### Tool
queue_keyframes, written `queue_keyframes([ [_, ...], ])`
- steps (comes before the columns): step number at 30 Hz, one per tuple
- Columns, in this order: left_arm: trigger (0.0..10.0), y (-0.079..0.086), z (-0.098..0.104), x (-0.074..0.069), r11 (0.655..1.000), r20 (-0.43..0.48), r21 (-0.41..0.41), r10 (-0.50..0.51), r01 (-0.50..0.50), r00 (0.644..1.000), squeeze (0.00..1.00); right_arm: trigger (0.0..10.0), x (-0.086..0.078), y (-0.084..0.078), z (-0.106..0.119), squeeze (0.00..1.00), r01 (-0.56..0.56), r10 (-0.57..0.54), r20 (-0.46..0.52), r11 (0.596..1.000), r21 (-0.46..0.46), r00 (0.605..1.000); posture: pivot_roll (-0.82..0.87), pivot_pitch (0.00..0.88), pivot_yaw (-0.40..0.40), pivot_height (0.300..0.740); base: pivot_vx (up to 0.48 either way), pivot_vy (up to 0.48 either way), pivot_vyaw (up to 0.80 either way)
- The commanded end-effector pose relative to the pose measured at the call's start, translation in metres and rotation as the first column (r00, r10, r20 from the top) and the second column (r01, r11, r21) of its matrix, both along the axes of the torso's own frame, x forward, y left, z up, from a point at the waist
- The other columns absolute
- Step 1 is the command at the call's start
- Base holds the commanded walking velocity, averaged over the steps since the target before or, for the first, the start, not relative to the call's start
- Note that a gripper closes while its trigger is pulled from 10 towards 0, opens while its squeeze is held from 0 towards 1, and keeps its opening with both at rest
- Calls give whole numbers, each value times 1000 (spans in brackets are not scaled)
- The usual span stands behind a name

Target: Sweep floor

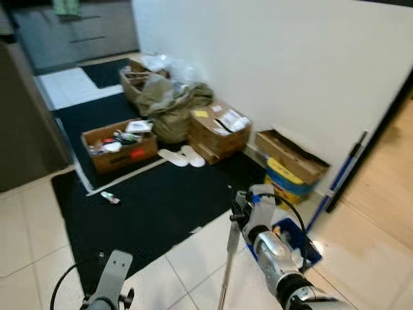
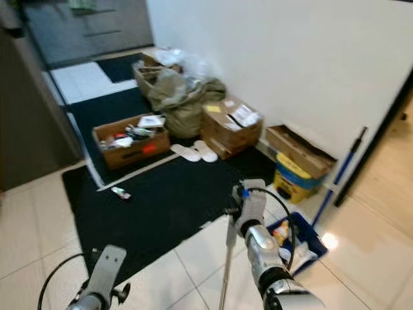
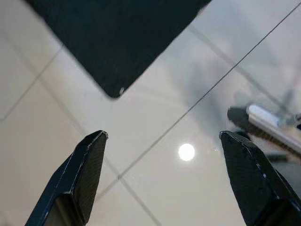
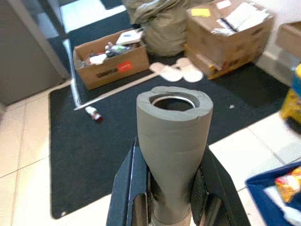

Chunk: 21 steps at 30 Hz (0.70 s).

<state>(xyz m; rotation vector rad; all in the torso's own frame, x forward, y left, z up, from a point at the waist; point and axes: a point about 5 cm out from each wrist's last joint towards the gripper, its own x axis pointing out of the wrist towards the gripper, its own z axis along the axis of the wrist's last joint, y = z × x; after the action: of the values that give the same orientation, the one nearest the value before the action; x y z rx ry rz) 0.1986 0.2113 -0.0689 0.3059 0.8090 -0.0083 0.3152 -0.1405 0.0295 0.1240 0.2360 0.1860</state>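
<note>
Upright over the pale tiles near the black mat's (image 1: 155,213) edge, the broom handle (image 4: 174,141), a grey foam-sleeved tube with a hollow top, sits clamped between the right gripper's (image 4: 171,188) fingers. The left gripper (image 3: 174,174) hangs with fingers spread above bare tile.

— What is recorded along the wall?
— Cardboard boxes (image 1: 218,131), a stuffed olive bag (image 1: 169,106), white slippers (image 1: 182,156) and a yellow-blue container (image 1: 286,181) are listed.
— And on the black mat (image 1: 155,206)?
— An open box of clutter (image 1: 120,144) and a small tube (image 1: 110,197) are noted.
</note>
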Motion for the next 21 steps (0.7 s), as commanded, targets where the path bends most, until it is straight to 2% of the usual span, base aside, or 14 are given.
queue_keyframes([
  [1,10000,5,-6,-12,999,-50,-5,31,-31,998,0,10000,-4,-1,-6,0,15,-13,-31,999,45,999,-35,0,25,740,0,0,800],
  [3,10000,9,-9,-20,999,-79,-4,46,-47,996,0,10000,0,-3,0,0,27,-27,-3,996,84,1000,-34,0,25,740,0,0,800],
  [9,10000,10,-13,-28,997,-107,-20,67,-70,992,0,10000,10,-1,14,0,23,-31,58,989,149,998,-33,0,21,740,0,0,800],
  [10,10000,7,-15,-30,998,-121,-24,51,-54,991,0,10000,20,2,32,0,-4,-26,138,978,210,990,-33,0,17,740,0,0,800],
  [11,10000,7,-15,-30,998,-121,-24,51,-54,991,0,10000,20,2,32,0,-4,-26,138,978,210,990,-33,0,17,740,0,0,800],
  [13,10000,5,-16,-31,999,-131,-25,36,-40,991,0,10000,27,4,47,0,-23,-32,207,966,259,978,-34,0,16,740,0,0,800],
  [19,10000,0,-16,-29,1000,-140,-22,-15,12,990,0,10000,37,13,72,0,-94,3,310,956,278,951,-43,0,19,740,0,0,797],
  [21,10000,-1,-16,-28,999,-140,-25,-24,21,990,0,10000,38,17,73,0,-111,24,313,958,263,949,-44,0,18,740,0,0,0],
])
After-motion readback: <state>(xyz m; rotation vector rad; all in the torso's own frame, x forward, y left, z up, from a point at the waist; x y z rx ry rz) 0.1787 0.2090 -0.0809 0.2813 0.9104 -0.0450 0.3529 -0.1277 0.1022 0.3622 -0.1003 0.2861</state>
